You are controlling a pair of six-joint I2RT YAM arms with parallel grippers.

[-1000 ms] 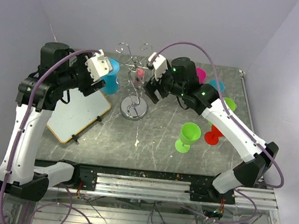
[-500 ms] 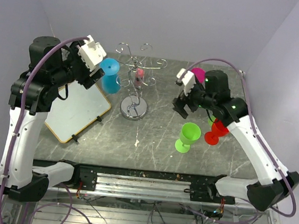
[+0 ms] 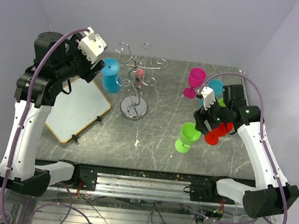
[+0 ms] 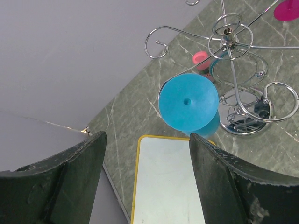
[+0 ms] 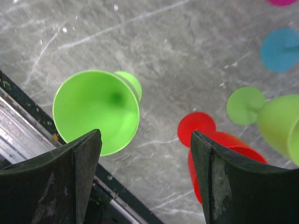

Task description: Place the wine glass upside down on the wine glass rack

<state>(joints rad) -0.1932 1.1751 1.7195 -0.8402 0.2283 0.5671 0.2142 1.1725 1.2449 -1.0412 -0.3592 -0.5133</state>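
The left arm point(image 3: 23, 131) stands tall from the left end of the near edge, its elbow high near the far-left corner. Its wrist is bent so the left gripper point(image 3: 94, 70) tips downward, fingers point(image 4: 70, 182) spread wide with nothing between them. The right arm point(image 3: 260, 150) rises along the right edge and folds inward, holding the right gripper point(image 3: 201, 121) low, about midway between the near and far edges, likewise parted and empty.

Overhead from behind, left wrist left of rack point(image 4: 245, 121), right wrist over green glass point(image 5: 96, 112)

Green glass point(image 3: 189, 132) and red glass point(image 3: 217, 131) flank the right tool point(image 3: 200, 122); rack point(image 3: 133, 110) stands well apart.
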